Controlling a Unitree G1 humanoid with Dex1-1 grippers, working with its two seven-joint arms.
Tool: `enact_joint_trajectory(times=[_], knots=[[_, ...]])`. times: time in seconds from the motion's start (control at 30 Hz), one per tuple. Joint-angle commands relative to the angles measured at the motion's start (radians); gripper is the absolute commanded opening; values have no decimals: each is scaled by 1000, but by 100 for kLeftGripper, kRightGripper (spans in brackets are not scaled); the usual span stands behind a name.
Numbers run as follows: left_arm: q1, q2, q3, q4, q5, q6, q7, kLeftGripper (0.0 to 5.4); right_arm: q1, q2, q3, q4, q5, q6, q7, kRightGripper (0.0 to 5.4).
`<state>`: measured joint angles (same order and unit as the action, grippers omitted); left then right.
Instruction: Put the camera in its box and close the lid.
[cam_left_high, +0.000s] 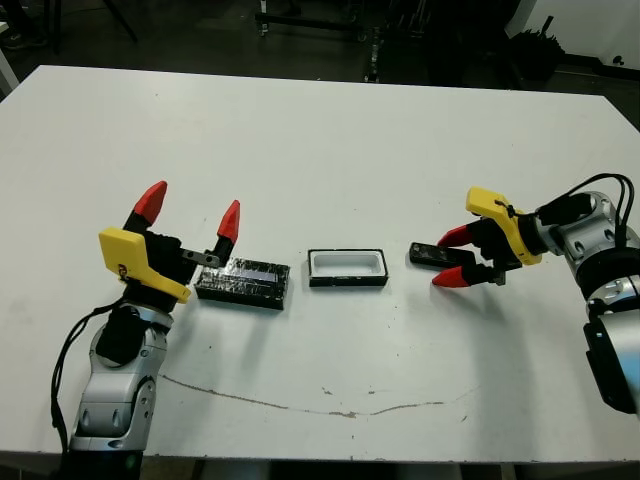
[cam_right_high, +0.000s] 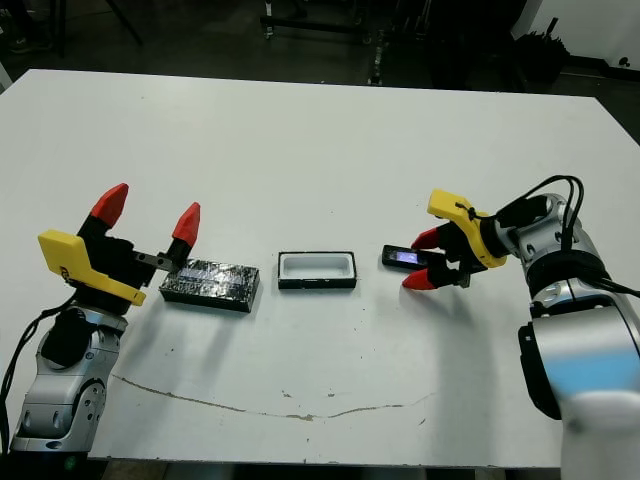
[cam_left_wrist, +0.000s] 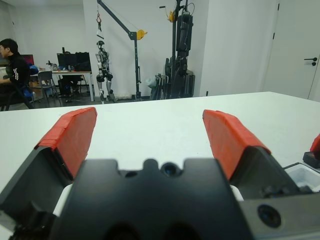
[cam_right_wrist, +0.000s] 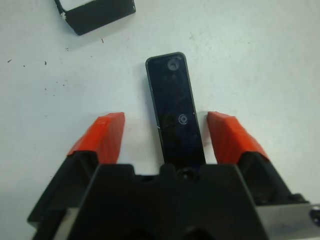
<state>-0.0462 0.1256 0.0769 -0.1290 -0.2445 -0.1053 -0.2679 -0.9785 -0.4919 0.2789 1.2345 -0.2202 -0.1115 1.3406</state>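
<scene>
So far nothing's packed: your right hand (cam_right_wrist: 165, 137), fingers apart, straddles the camera (cam_right_wrist: 173, 107); box (cam_left_high: 347, 267) empty, lid (cam_left_high: 243, 282) off.

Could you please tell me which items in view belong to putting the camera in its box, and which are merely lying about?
Belonging to the job:
- flat black bar-shaped camera, between the open right end effector fingers
- shallow white-lined black box
- glossy black rectangular lid

Lying about:
- nothing else on the white table; a person sits beyond it

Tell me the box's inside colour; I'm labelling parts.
White, inside the box with black outer walls; the left eye view shows it best.
</scene>
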Motion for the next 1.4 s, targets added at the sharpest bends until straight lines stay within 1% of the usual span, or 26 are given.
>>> enact_joint_trajectory(times=[0.03,0.13,0.2,0.33,0.43,0.57,0.77,0.87,0.97,1.07,1.1,1.13,1.17,1.23,1.27,1.4], knots=[[6,3,6,9,6,-8,0,540,55,9,35,6,-52,-10,-62,367],[9,2,7,4,9,-3,7,540,66,2,39,-5,-53,-36,-86,331],[10,2,6,1,14,-2,11,540,66,0,44,-7,-56,-26,-94,309],[8,2,8,6,8,-3,5,540,69,-9,67,-30,-76,-67,-115,265],[10,1,6,0,11,2,9,540,66,-7,63,-24,-67,-49,-104,221],[9,0,7,0,10,5,10,540,63,-20,82,-52,-86,-81,-128,173],[9,-2,7,0,6,6,9,540,59,-32,92,-72,-88,-115,-112,168],[10,-2,7,-3,13,8,16,540,62,-37,97,-80,-93,-129,-114,168],[12,-2,5,-8,27,6,26,540,62,-35,99,-78,-94,-127,-110,168],[11,-2,3,-6,25,2,24,540,64,-32,74,-71,-70,-115,-114,168],[10,-3,4,-5,21,4,23,540,69,-36,63,-81,-62,-134,-132,168],[9,-4,4,-3,18,4,21,540,78,-41,45,-93,-46,-175,-149,168],[7,-4,5,-1,14,3,18,540,76,-42,20,-95,-20,-176,-138,168],[6,-2,4,-1,13,3,15,540,58,-34,-29,-82,38,-129,-83,168],[6,-2,3,-2,15,4,16,540,47,-30,-51,-81,64,-126,-55,168],[6,-1,0,-8,16,14,19,540,-10,-18,-107,-106,134,-76,28,168]])
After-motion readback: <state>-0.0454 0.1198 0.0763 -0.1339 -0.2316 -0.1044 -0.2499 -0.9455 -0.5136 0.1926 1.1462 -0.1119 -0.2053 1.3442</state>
